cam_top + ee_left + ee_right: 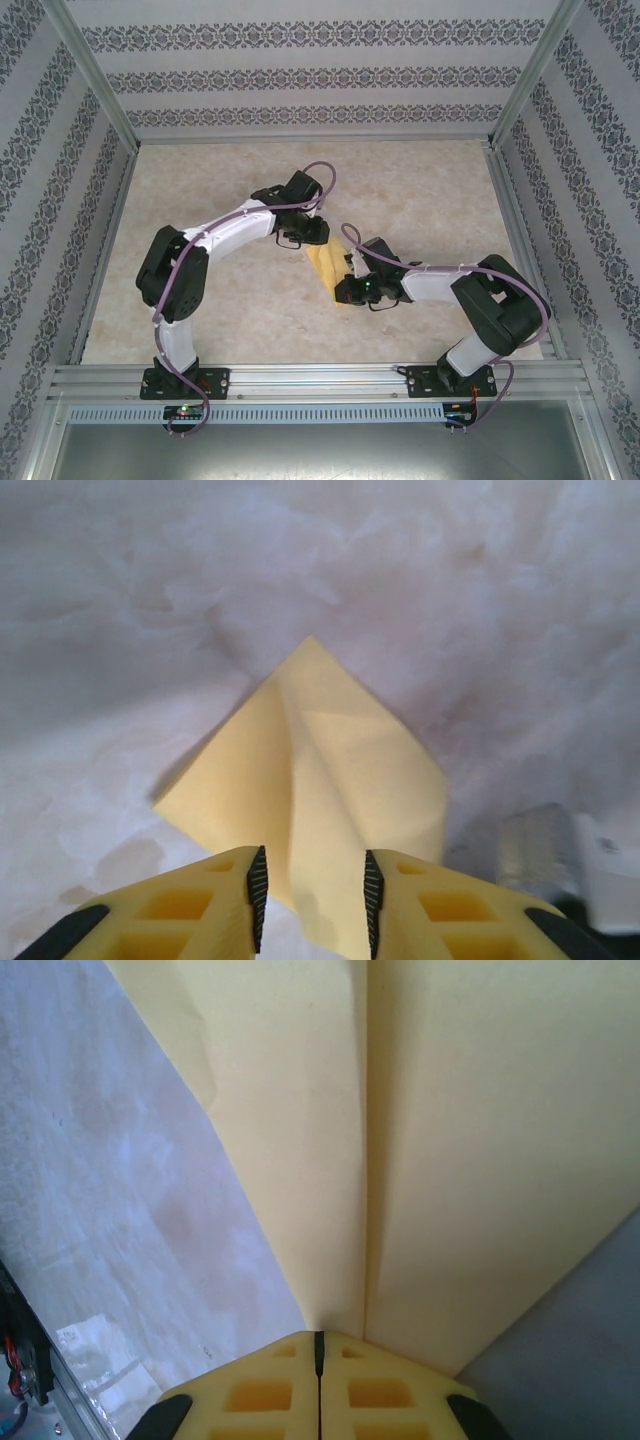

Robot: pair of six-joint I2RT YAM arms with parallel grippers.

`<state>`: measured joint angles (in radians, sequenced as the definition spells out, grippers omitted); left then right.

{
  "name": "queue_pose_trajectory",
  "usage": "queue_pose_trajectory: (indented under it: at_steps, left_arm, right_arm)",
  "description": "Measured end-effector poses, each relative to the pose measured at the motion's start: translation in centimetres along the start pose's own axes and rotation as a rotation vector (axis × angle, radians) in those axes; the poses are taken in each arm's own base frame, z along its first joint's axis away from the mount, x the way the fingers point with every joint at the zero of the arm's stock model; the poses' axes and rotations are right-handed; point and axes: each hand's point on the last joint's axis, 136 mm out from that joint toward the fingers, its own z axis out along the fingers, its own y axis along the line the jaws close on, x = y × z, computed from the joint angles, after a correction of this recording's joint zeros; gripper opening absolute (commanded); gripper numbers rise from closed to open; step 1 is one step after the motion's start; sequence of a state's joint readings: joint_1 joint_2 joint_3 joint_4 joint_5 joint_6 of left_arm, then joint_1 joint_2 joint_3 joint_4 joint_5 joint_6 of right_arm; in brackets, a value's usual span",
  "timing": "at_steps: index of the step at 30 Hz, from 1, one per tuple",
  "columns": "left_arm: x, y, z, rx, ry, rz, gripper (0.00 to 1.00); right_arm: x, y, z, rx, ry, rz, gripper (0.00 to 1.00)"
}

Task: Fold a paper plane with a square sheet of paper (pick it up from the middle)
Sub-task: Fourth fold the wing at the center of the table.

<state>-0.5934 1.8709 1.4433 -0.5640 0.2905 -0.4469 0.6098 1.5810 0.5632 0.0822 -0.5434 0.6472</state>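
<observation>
Paper (330, 780) half-folded, right gripper (319, 1345) pinched together on its crease, left gripper (313, 885) spread apart around the far end.

Paper sheet (330, 780): thin matt mustard-yellow paper, smooth, crisp creases, no gloss. Left gripper (315, 885) & right gripper (320, 1345): fingers (180, 910) of moulded yellow plastic, matt, w/ recessed pockets; pads (258, 895) black, finely ribbed, rubber-like. Table (430, 190): beige marbled top, smooth, faint sheen seen close up. Arms (235, 228): white shells, smooth semi-gloss plastic; joint housings (172, 272) black, matt. Cables (334, 180): purple, smooth sheath. Frame rails (320, 380): bare brushed metal, alu-looking, grooved. Walls (300, 75): patterned, matt; paper or cloth, can't tell.
</observation>
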Motion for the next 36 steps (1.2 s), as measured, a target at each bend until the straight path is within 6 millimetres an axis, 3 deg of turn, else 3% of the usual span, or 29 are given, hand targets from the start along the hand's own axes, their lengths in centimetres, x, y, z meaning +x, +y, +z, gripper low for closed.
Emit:
queue_pose_trajectory:
  at_steps: [4, 8, 14, 19, 28, 36]
  left_arm:
    - [0.7, -1.4, -0.8, 0.086, 0.004, -0.024, 0.13]
    - [2.6, -1.9, 0.5, 0.145, 0.056, -0.062, 0.05]
    - [5.2, -1.5, 3.3, 0.193, 0.120, -0.125, 0.04]
    - [6.0, -1.5, 5.5, 0.243, 0.141, -0.172, 0.03]
    - [5.6, -2.9, 6.0, 0.308, 0.121, -0.173, 0.03]
    - [6.5, -2.0, 7.5, 0.285, 0.150, -0.182, 0.03]
  right_arm:
    - [0.0, 0.1, 0.1, -0.001, 0.002, -0.003, 0.06]
    - [0.0, 0.1, 0.1, 0.000, 0.003, -0.002, 0.06]
    - [0.0, 0.1, 0.1, 0.000, 0.004, -0.002, 0.06]
    - [0.1, 0.2, 0.2, 0.001, 0.003, -0.008, 0.06]
    - [0.0, 0.2, 0.2, 0.000, 0.002, -0.009, 0.06]
    - [0.1, 0.2, 0.2, 0.000, 0.002, -0.008, 0.06]
